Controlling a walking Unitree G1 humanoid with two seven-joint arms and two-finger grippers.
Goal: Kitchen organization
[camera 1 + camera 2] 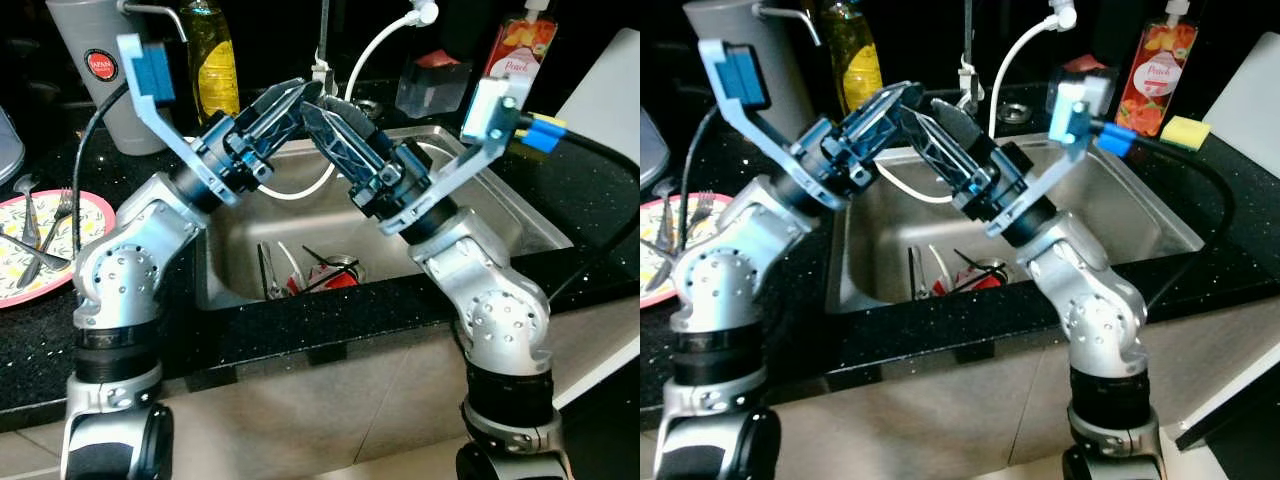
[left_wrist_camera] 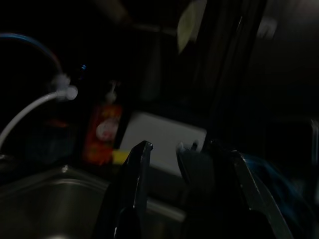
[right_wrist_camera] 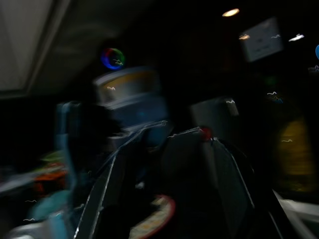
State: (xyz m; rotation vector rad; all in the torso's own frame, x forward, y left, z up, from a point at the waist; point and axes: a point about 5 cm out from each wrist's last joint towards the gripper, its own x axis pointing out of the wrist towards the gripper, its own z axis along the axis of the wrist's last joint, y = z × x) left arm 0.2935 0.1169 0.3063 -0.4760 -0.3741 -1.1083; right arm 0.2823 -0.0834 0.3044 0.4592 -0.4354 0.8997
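Note:
Both arms are raised over the steel sink (image 1: 500, 205), and their black fingers meet in front of the faucet (image 1: 322, 45). My left gripper (image 1: 298, 92) points right and looks open with nothing in it; its wrist view shows a gap between the tips (image 2: 163, 147). My right gripper (image 1: 318, 112) points left, just under the left one, and its blurred wrist view shows its fingers apart (image 3: 182, 130). In the sink bottom lie metal tongs (image 1: 270, 272) and a red item (image 1: 335, 278) by the drain. A patterned plate (image 1: 92, 212) with forks (image 1: 55, 225) sits on the left counter.
A grey jug (image 1: 100, 70) and a yellow oil bottle (image 1: 210, 60) stand at the back left. A white hose (image 1: 375, 50) arcs over the sink. A peach soap bottle (image 1: 520, 45), a yellow sponge (image 1: 1185, 130) and a white board (image 1: 610, 90) are at the back right.

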